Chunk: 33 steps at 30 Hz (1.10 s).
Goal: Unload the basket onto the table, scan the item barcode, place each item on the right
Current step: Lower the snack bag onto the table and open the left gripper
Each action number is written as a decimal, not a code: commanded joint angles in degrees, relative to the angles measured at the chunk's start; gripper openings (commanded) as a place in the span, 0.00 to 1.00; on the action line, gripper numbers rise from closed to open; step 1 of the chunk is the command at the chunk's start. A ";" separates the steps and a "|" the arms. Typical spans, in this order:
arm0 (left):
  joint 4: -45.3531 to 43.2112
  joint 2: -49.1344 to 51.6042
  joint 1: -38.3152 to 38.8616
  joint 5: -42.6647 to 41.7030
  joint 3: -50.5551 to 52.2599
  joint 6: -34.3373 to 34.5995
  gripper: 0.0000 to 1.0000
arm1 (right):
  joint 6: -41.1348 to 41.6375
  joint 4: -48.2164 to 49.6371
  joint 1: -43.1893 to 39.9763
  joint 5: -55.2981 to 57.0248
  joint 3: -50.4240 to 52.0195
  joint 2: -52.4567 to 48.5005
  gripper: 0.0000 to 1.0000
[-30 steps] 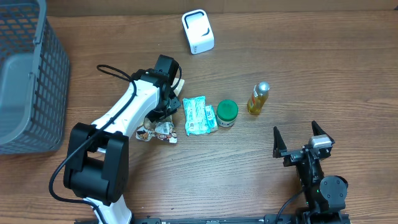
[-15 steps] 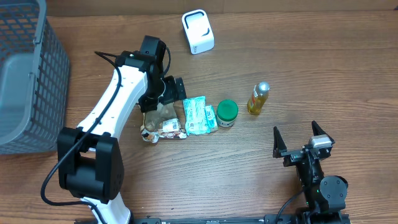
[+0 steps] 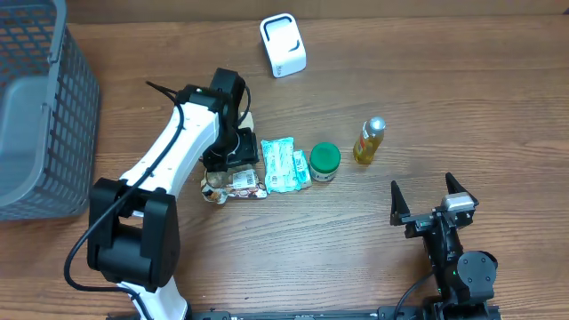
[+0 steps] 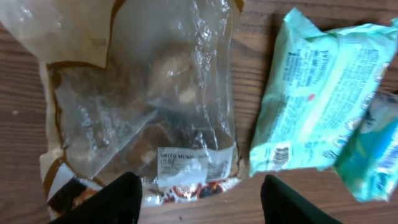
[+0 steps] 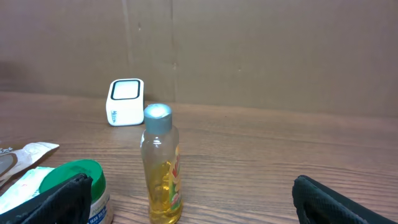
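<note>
Item: the clear bag (image 4: 143, 112) with brown trim lies flat on the table (image 3: 498, 80), left of centre and under the left gripper (image 4: 199, 205).

Orientation: in the left wrist view the bag's long axis runs from top to bottom. The end with the white label (image 4: 186, 163) and the printed strip points toward the fingertips. In the overhead view that printed end faces the near edge of the table, and the far end is hidden under the arm. Whether the label carries a barcode cannot be read.

Left gripper: the fingers (image 4: 118, 199) stand apart above the label end, with nothing held between them.

Edges and room:
- Right edge: just beside the teal packet (image 3: 284, 164); contact cannot be confirmed.
- Left edge: bare wood extends to the grey basket (image 3: 36, 116).
- Near edge: bare wood extends to the table front.
- Far side: bare wood extends to the white scanner (image 3: 283, 44), which is well apart.

Further right in the row are the green-lidded jar (image 3: 324, 162), touching the packet, and the yellow bottle (image 3: 370, 140), upright and apart.

Right gripper (image 3: 433, 197): at the near right, fully spread and empty.
</note>
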State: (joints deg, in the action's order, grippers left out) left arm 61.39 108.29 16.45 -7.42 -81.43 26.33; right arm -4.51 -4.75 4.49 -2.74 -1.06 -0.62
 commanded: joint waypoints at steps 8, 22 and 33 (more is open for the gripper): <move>-6.51 -0.17 0.85 4.83 9.16 0.07 0.57 | -0.07 0.11 -0.24 -0.13 0.61 0.46 1.00; -4.61 -0.22 0.33 2.89 5.84 -1.29 0.60 | -0.07 0.11 -0.24 -0.13 0.61 0.46 1.00; 0.57 -0.22 -0.98 3.56 -2.43 -5.29 0.64 | -0.07 0.11 -0.24 -0.13 0.61 0.46 1.00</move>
State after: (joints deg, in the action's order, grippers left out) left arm 61.25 107.70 16.64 -4.69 -82.89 24.16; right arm -4.51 -4.73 4.49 -2.76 -1.06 -0.62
